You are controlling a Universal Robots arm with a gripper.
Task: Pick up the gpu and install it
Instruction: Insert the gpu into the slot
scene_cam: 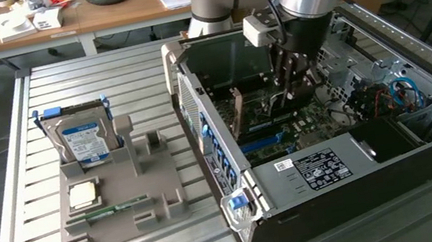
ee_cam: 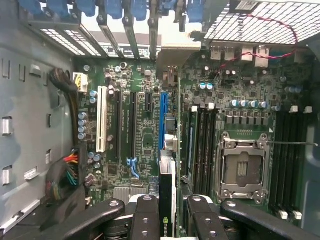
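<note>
Install step in hand: gripper (ee_cam: 167, 215) clamped on the gpu (ee_cam: 166, 187), card edge-on inside the pc case (scene_cam: 338, 206), just over the blue slot (ee_cam: 162, 120), ~3 o'clock from the exterior view's centre; seating prob needs card edge & bracket lined up w/ slot; Nvidia-type logo on card, other text not legible

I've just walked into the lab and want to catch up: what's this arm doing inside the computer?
The robot arm's gripper is inside the open computer case, its jaws closed on the gpu, held edge-on over the motherboard's blue slot. Whether it's seated I can't tell. The hard drive and memory stick sit in the tray outside.
</note>
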